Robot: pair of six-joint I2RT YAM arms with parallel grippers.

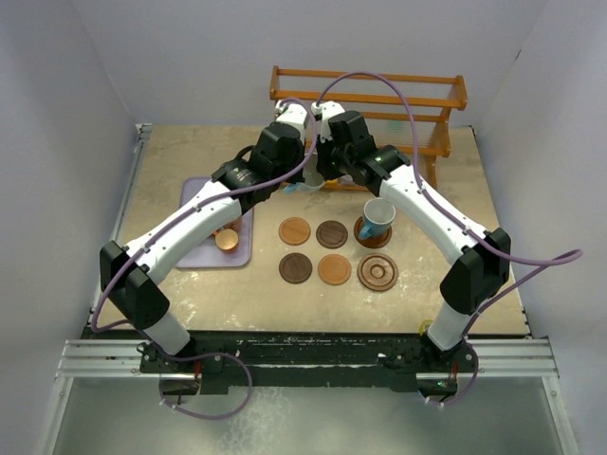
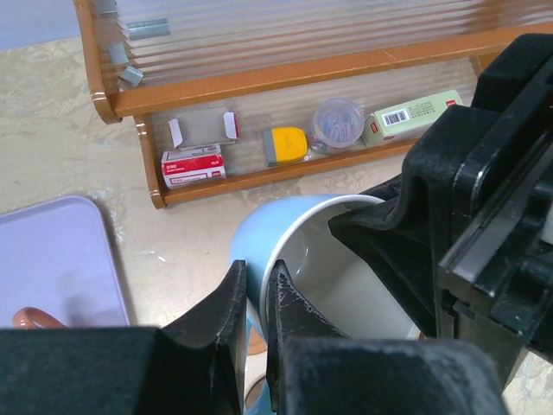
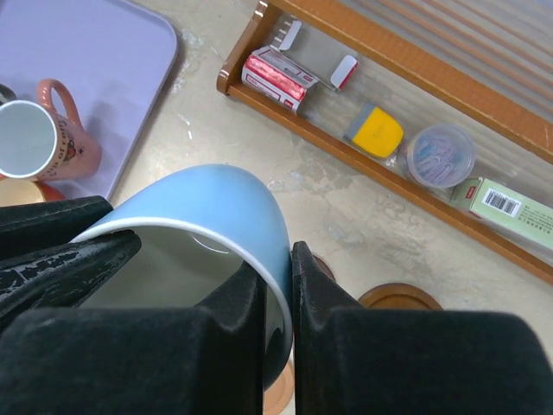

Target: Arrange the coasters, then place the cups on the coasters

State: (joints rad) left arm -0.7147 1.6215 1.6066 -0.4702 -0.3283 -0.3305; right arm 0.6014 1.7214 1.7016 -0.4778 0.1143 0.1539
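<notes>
Wooden coasters (image 1: 334, 270) are laid out in 2 rows; 1 blue cup (image 1: 377, 217) is set on one. A light blue cup (image 3: 207, 199), near the rack (image 1: 370, 95), is pinched at its rim by left pincer (image 2: 257, 281) & right pincer (image 3: 276, 268). Cups on the tray (image 1: 194, 204) are not yet placed.

Six coasters (image 1: 334, 269) lie in two rows of three at the middle of the table (image 1: 421, 259), with the standing cup (image 1: 377, 216) on the back-right one. The tray (image 1: 204, 258) lies left of the coasters, with the tray cup (image 1: 228, 239) on it near its right edge, and the rack (image 1: 370, 95) stands along the back edge behind the coasters, with boxes (image 2: 192, 164) in a row on its bottom shelf. In front of that shelf, right of the tray's back corner, the gripped cup (image 2: 259, 242) sits between the left gripper (image 2: 257, 285) and the right gripper (image 3: 276, 277), which are on opposite sides of it, each with one finger inside the rim and one outside
</notes>
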